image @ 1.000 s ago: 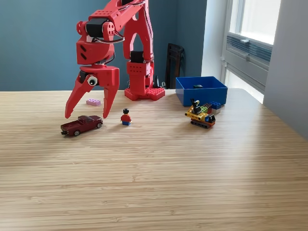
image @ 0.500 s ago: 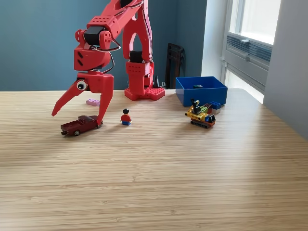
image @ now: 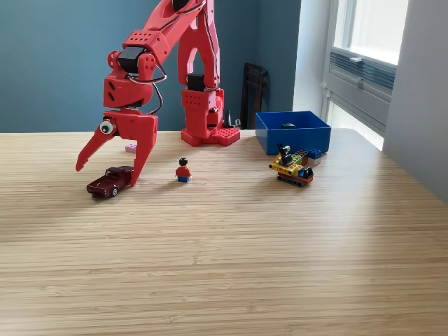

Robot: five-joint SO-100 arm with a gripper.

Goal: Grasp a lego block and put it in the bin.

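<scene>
The scene is viewed by a single exterior camera, set low near the front edge of the wooden table [image: 231,266] and faced across it toward the red arm's base [image: 208,133] and the teal wall [image: 49,63] behind.

Toy car [image: 109,182] near desk [image: 224,266] left edge; figure [image: 183,170] to its right; vehicle model [image: 292,166] before bin [image: 292,131], toward the right edge.
</scene>
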